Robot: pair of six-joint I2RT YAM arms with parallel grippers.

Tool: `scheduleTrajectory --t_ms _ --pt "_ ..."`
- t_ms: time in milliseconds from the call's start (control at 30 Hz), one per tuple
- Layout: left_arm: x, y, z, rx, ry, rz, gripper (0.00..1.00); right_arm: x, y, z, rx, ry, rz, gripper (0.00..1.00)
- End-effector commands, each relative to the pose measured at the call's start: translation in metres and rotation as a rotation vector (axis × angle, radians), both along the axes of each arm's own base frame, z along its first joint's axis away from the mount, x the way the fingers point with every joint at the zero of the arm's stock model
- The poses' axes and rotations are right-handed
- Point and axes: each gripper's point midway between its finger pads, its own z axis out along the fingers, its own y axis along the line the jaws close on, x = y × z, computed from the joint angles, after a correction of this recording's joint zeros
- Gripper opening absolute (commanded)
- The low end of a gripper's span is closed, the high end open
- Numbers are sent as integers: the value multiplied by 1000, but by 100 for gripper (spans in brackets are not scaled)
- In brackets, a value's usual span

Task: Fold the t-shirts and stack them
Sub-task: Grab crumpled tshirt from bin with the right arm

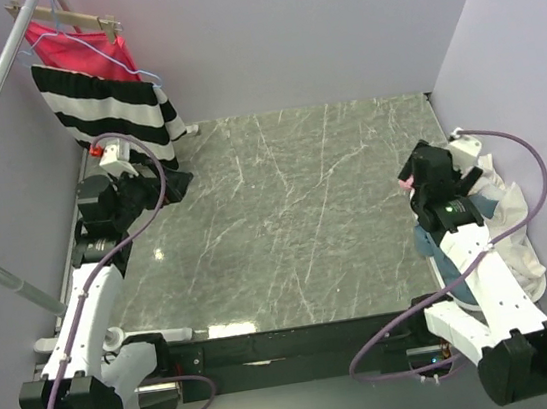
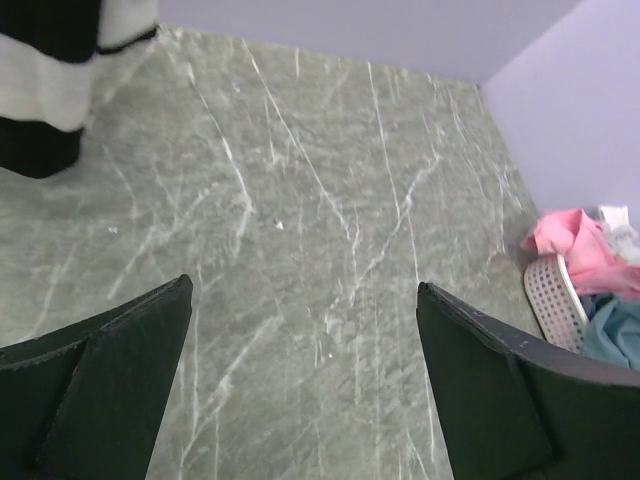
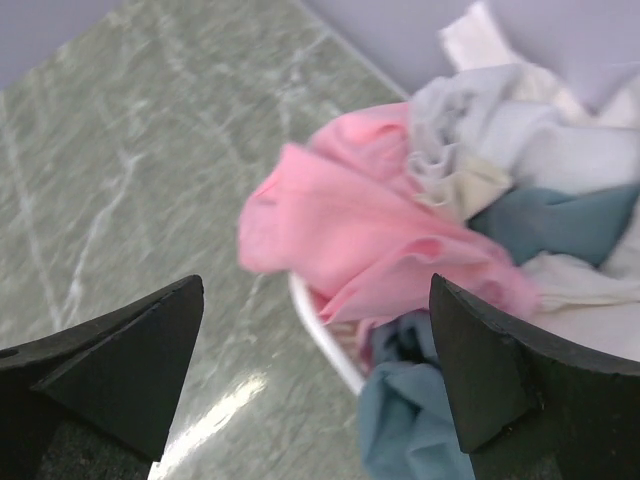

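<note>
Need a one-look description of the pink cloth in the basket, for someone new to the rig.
Find the marble table, then the white mesh basket heaped with clothes at its right edge. The pink cloth spills over the basket's table-side rim. It is the only pink piece in the heap, lying against a teal cloth and a white cloth.

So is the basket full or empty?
Full: the white basket is heaped with crumpled clothes, pink, blue and white, spilling over its rim.

text: none readable | labels: none | numbers: none
</note>
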Motion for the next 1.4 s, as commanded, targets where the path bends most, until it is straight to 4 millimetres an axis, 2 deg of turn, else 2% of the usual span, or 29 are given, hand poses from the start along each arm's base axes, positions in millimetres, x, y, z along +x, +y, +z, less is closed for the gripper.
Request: scheduleTrajectory --t_ms 0,67,100,167,300,367,400,567,600,700,900,1000,1067,1133,1233,1267,1367 --pt "3 -15 -6 -19 -11 -94 99 -7 -30 -12 -26 48 -103 100" --pt "4 -17 -11 -23 9 -112 99 -5 -29 -21 -8 82 -100 100" --pt "5 -18 -16 -22 23 -118 100 -9 -37 -24 -3 97 -129 99" --pt "6 -20 -20 -25 33 -127 99 -12 -37 -35 4 135 -134 96" --pt "10 -19 -30 -16 67 -129 100 -14 -27 -47 50 167 -82 76" --pt "11 -20 -35 -13 86 -132 99 -18 -26 -48 54 157 -83 72" --pt "12 -21 -38 -10 93 -142 99 -20 -28 -47 50 158 -93 63" --pt "14 -20 -52 7 161 -141 99 -26 -24 -58 80 198 -103 60" --pt "15 -20 -56 9 173 -142 99 -26 -26 -57 79 200 -117 55" --pt "17 -18 -63 15 204 -123 99 -25 -18 -63 110 194 -82 54" --pt "22 -13 -74 38 248 -99 99 -37 -17 -76 119 223 -107 53" --pt "21 -15 -75 34 253 -107 99 -42 -20 -61 102 188 -136 57" --pt "22 -16 -74 31 246 -114 99 -45 -23 -41 90 132 -151 57" --pt "22 -18 -75 29 247 -120 99 -48 -25 -30 84 108 -159 58" --pt "24 -21 -78 21 252 -138 99 -50 -26 -25 83 118 -163 59" --pt "24 -22 -79 19 259 -145 99 -55 -26 -32 81 170 -173 59" --pt "27 -27 -83 15 276 -168 99 -63 -29 -34 70 220 -196 59"
